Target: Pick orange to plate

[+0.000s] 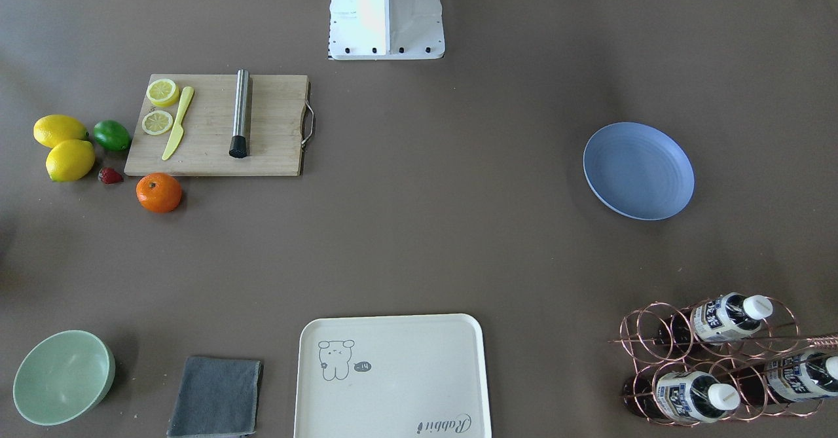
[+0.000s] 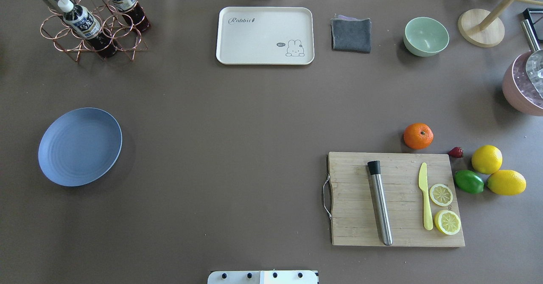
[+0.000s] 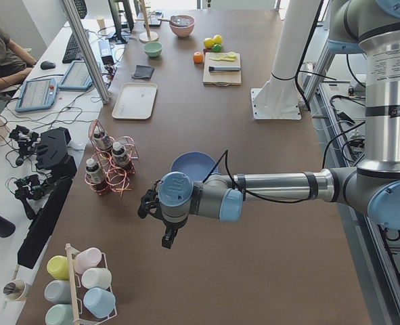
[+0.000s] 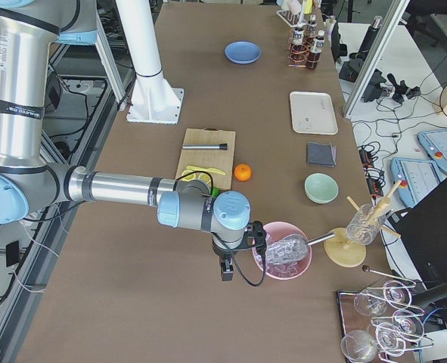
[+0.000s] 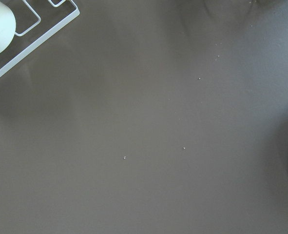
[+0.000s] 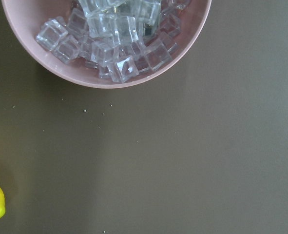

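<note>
The left hand (image 3: 168,238) hangs over the brown table (image 3: 267,271), near the plate (image 3: 193,164) and toward a rack of pastel cups (image 3: 78,284). It shows only in the side view, and its fingers are spread wide. The right hand (image 4: 225,270) hangs at the opposite end of the table, just beside a pink bowl of ice cubes (image 4: 282,257). It too appears only from the side, and its fingers are spread wide.

The orange (image 2: 418,136) sits on the table on the robot's right, just beside the far edge of a wooden cutting board (image 2: 352,199) and near that board's corner. A small strawberry (image 2: 456,152), two lemons (image 2: 487,159) and a lime (image 2: 468,181) lie close by. On the board rest a metal rod with a black end (image 2: 380,203), a yellow knife (image 2: 425,199) and two lemon pieces (image 2: 441,194).

The blue-grey plate lies flat on the robot's left side of the table, well apart from the orange.
</note>
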Available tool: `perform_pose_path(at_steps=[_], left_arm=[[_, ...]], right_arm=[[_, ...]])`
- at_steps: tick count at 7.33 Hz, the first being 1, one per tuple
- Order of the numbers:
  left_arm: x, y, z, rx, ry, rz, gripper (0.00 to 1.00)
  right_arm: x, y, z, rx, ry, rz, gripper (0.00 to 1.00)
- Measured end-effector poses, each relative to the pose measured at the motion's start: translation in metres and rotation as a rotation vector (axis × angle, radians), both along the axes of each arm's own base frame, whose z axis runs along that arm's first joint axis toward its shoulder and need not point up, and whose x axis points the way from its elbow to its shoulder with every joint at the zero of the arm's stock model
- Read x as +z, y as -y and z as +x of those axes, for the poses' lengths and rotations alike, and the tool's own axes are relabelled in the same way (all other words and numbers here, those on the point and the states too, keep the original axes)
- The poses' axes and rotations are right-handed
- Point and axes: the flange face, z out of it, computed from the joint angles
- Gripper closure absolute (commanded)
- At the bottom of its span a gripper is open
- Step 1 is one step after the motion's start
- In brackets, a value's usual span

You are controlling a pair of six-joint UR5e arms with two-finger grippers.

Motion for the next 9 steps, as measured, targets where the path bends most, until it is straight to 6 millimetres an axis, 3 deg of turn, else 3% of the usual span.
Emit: perform_pose_path(at_steps=[6, 8, 9], left_arm=[[-0.007, 0.001, 0.002, -0.016, -0.005, -0.007, 0.02], [-0.031, 0.005, 0.013, -0.062, -0.028, -0.037, 0.02], [-0.046, 0.008, 0.028, -0.077, -0.043, -0.043, 0.02]], right_arm=[[0.001, -0.002, -0.001, -0.003, 0.009, 0.001, 0.0], [-0.004, 0.001, -0.001, -0.005, 0.014, 0.012, 0.0], [-0.006, 0.002, -0.002, -0.004, 0.025, 0.014, 0.0]])
